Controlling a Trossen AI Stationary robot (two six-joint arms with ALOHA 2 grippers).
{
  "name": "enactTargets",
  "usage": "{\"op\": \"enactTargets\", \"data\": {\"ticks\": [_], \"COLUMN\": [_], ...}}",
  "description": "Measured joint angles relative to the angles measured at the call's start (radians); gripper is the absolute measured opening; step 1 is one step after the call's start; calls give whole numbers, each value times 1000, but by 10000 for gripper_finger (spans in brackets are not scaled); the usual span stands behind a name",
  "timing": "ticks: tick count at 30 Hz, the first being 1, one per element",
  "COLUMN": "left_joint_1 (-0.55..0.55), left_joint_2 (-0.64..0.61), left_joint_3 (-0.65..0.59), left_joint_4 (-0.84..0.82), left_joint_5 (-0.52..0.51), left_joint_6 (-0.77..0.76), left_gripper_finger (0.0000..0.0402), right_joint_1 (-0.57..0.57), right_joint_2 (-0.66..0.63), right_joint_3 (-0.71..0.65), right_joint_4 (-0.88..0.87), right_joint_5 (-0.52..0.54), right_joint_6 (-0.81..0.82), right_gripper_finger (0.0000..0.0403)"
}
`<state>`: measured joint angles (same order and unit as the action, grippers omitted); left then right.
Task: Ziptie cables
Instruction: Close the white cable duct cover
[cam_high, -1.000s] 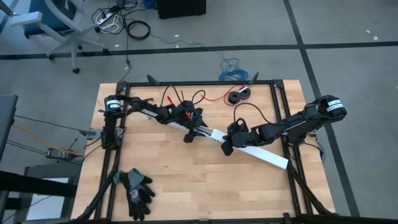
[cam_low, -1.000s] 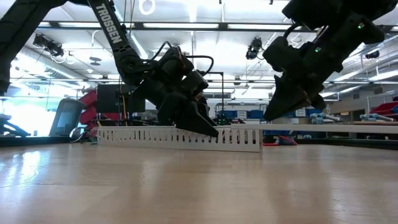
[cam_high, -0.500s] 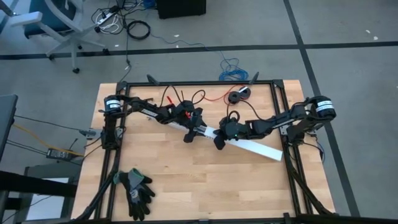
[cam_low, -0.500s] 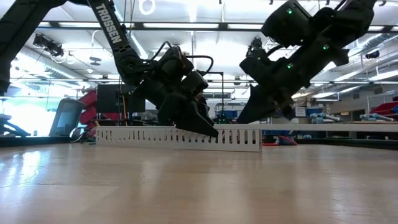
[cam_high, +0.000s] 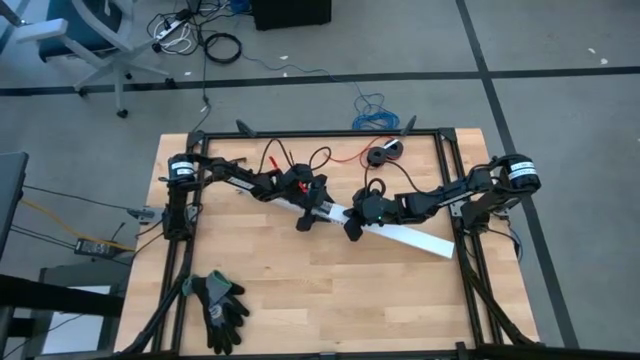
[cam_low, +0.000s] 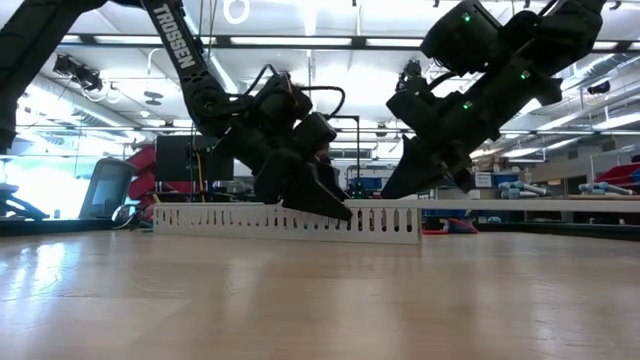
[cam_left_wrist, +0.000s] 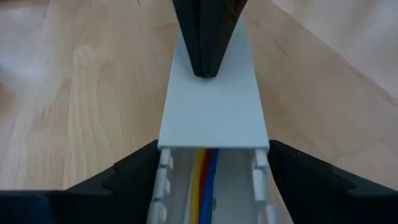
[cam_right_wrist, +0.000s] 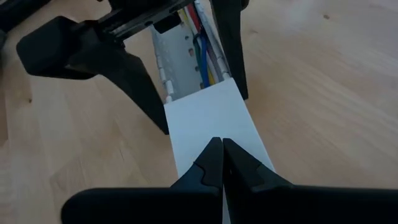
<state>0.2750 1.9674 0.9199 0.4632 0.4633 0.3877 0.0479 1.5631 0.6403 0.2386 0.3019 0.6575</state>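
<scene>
"TROSSEN" in white letters down dark left arm (cam_low: 185, 45), low view; no other legible text.

A wooden table (cam_high: 300, 290) holds a long white slotted duct (cam_high: 420, 240) lying slantwise across its middle, black gloves (cam_high: 220, 308) near the front left corner, and a black spool (cam_high: 383, 154) with red wire at the back edge; a blue wire coil (cam_high: 372, 108) lies on the floor behind
</scene>
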Motion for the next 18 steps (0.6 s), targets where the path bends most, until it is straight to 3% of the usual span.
{"op": "enactTargets", "data": {"ticks": [11, 18], "left_joint_1": [15, 41], "left_joint_2": [-160, -192], "left_joint_3": [-29, -107], "left_joint_4": [-103, -127], "left_joint_5": [-24, -24], "left_joint_6": [51, 57], "left_gripper_finger": [309, 310], "right_joint_1": [5, 9], "right_joint_2": [0, 0], "right_joint_3": [0, 0], "right_joint_4": [1, 2], "right_joint_5": [-6, -7], "right_joint_6": [4, 4], "right_gripper_finger": [0, 0]}}
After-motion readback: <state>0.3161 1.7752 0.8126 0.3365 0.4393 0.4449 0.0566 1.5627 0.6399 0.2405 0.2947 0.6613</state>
